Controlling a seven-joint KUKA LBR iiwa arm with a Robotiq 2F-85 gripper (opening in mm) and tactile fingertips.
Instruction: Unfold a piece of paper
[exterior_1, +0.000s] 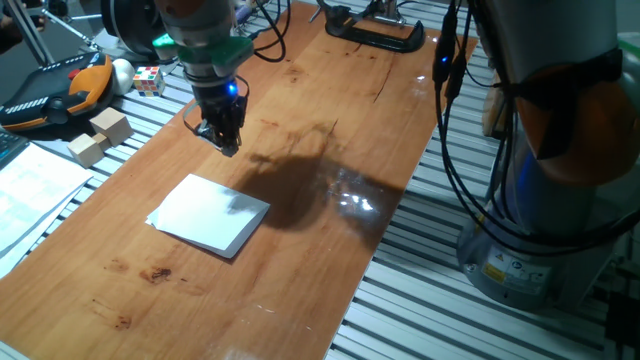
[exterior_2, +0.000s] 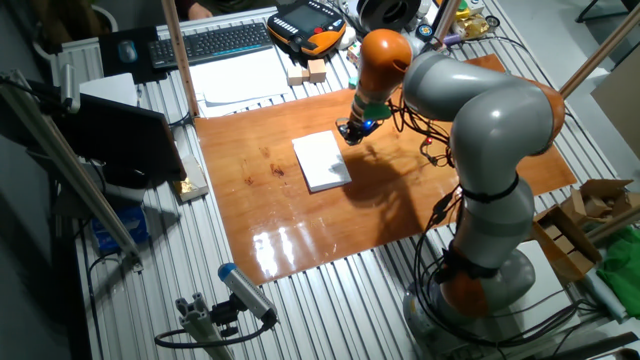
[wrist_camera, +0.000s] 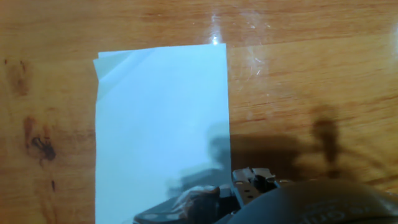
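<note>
The piece of paper (exterior_1: 210, 215) lies folded and flat on the wooden table (exterior_1: 320, 260), a white rectangle with a lower layer peeking out at one corner. It also shows mid-table in the other fixed view (exterior_2: 322, 160) and fills the left of the hand view (wrist_camera: 161, 124). My gripper (exterior_1: 225, 143) hangs a little above the table just beyond the sheet's far edge, fingers pointing down. They look shut with nothing between them. In the hand view the gripper (wrist_camera: 227, 194) sits at the bottom over the sheet's right edge. From the other side the gripper (exterior_2: 350, 135) is by the sheet's corner.
Off the table's left edge lie tan wooden blocks (exterior_1: 100, 135), a colour cube (exterior_1: 148, 80), an orange teach pendant (exterior_1: 55, 90) and printed sheets (exterior_1: 30, 185). A black clamp (exterior_1: 375, 35) grips the far end. The arm's base (exterior_1: 545, 210) and cables stand to the right.
</note>
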